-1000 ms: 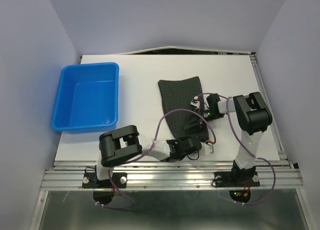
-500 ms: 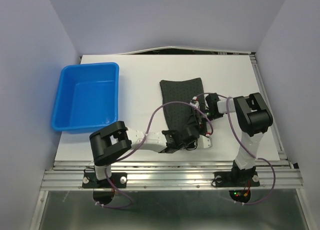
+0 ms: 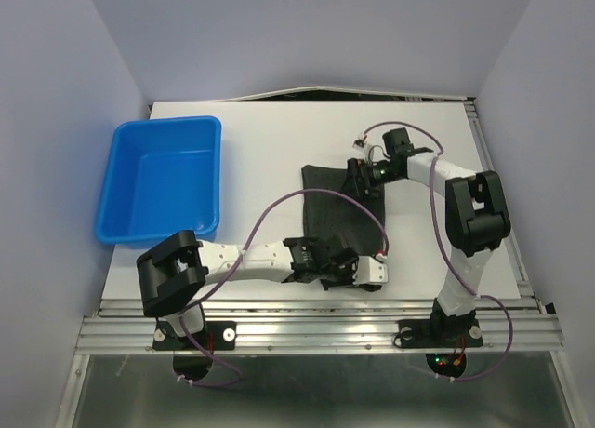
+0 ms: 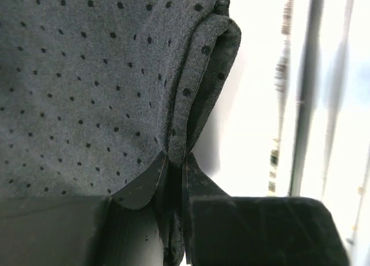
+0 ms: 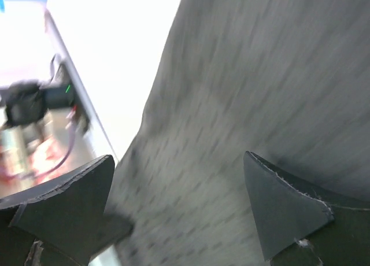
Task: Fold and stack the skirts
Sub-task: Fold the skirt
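1. Left jaws pinch the skirt [image 4: 87, 75] at its folded near edge; right jaws hang open over its far end.
2. Skirt lies on the desk [image 3: 260, 149].
3. Cloth seems light and limp: grip doubled edges or corners.

The top view looks steeply down from above the near edge, taking in the whole bench [image 3: 270, 140]. Both wrist views sit very close to the skirt [image 3: 337, 228], which all three views share.
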{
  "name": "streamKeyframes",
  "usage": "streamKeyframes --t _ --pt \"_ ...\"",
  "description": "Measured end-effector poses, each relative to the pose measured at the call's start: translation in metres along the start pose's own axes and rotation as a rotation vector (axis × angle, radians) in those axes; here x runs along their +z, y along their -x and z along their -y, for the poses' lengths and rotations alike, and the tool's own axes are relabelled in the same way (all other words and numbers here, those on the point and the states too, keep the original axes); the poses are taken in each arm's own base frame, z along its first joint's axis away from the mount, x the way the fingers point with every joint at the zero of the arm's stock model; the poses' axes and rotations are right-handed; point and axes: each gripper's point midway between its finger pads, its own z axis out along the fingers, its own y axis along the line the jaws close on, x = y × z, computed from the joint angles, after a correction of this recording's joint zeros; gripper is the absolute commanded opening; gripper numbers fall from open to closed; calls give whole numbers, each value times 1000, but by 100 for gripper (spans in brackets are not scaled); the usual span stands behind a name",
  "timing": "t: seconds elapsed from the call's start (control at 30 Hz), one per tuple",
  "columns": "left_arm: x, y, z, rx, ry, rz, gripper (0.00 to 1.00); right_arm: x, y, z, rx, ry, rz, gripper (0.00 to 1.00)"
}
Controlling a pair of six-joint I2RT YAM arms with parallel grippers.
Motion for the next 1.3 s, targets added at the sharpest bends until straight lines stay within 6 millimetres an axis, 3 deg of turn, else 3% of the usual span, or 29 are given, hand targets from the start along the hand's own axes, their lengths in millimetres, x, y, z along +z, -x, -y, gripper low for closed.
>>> streamKeyframes --t 0.07,0.2,0.33,0.43,0.53,0.57,0.67,0.77,1.0,1.1,1.3 --pt "-6 1 14 -20 -71 3 0 -5 35 1 -71 -34 53 98" --pt "-13 3 30 -55 -162 -5 0 -7 77 12 -143 -82 111 98" --pt "-23 13 39 -93 -240 0 0 2 92 43 -146 -146 112 98" --pt "-31 20 40 -125 -283 10 0 10 88 65 -129 -166 94 94" --pt "-40 31 34 -161 -313 28 0 11 89 70 -135 -163 95 76" --pt "-42 32 32 -167 -314 30 0 11 88 71 -143 -161 93 65" --pt "-49 37 18 -187 -300 40 0 14 84 72 -151 -145 86 52" --pt "-56 39 0 -209 -279 48 0 19 72 75 -148 -117 73 50" --pt "-73 56 -72 -242 -162 108 0 31 31 56 -104 15 15 49" --pt "-73 60 -86 -234 -143 118 0 34 14 47 -91 45 -8 49" --pt "-57 45 -98 -227 -139 79 0 38 -6 36 -70 91 -37 49"
